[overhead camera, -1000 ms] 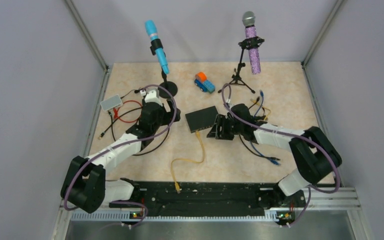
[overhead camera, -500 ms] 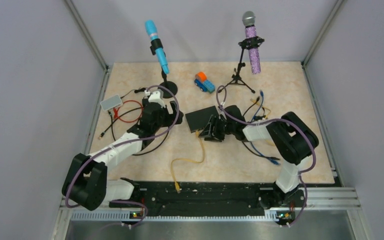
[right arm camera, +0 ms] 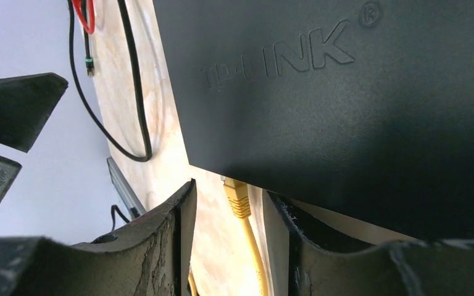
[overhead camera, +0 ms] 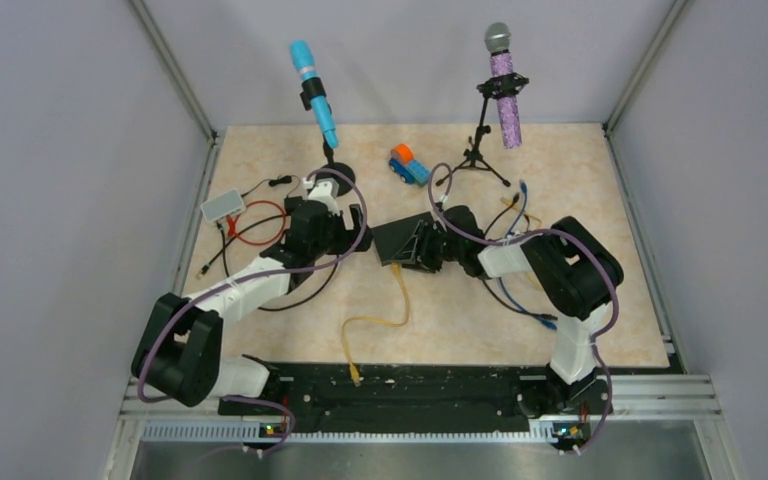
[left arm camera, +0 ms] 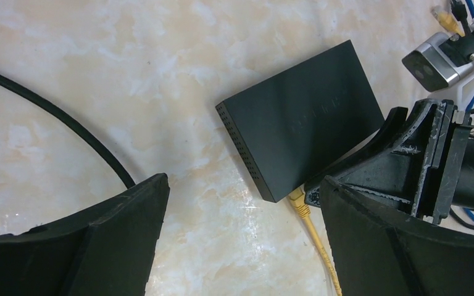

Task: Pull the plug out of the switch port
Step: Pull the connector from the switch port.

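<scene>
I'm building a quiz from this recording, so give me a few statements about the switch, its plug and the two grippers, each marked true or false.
1. The yellow plug sits in a port on the edge of the switch. True.
2. The right gripper is shut on the yellow plug. False: its fingers stand open, one on each side of the plug.
3. The left gripper grips the switch. False: it is open and apart from the switch, beside it.
4. The switch's top bears TP-LINK lettering. True.
5. The yellow cable runs from the plug toward the arms' bases. True.
</scene>
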Robot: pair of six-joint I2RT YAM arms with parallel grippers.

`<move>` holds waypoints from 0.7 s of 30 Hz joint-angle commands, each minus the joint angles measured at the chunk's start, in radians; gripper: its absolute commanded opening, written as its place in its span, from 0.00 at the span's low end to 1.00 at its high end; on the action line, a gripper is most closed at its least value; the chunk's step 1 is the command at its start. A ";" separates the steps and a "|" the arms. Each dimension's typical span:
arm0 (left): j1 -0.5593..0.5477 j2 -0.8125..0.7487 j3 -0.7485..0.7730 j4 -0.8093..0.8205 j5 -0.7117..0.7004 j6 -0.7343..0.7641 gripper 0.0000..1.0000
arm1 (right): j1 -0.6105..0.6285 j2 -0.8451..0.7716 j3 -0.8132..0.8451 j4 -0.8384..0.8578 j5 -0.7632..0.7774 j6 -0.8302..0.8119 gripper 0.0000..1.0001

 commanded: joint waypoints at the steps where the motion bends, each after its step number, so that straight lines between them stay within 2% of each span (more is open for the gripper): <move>1: 0.004 0.014 0.035 0.012 0.040 0.018 0.96 | 0.016 0.000 -0.024 0.032 0.041 -0.065 0.43; 6: 0.004 0.028 0.042 0.018 0.064 0.015 0.95 | 0.032 0.010 -0.027 0.072 0.002 -0.092 0.43; 12: 0.003 0.050 0.051 0.013 0.079 0.012 0.95 | 0.042 0.026 -0.022 0.078 0.037 -0.090 0.42; 17: 0.003 0.115 0.080 -0.009 0.086 -0.006 0.94 | 0.042 0.048 -0.009 0.063 0.070 -0.089 0.36; 21: 0.004 0.203 0.130 -0.014 0.165 -0.016 0.90 | 0.042 0.054 -0.005 0.051 0.095 -0.094 0.27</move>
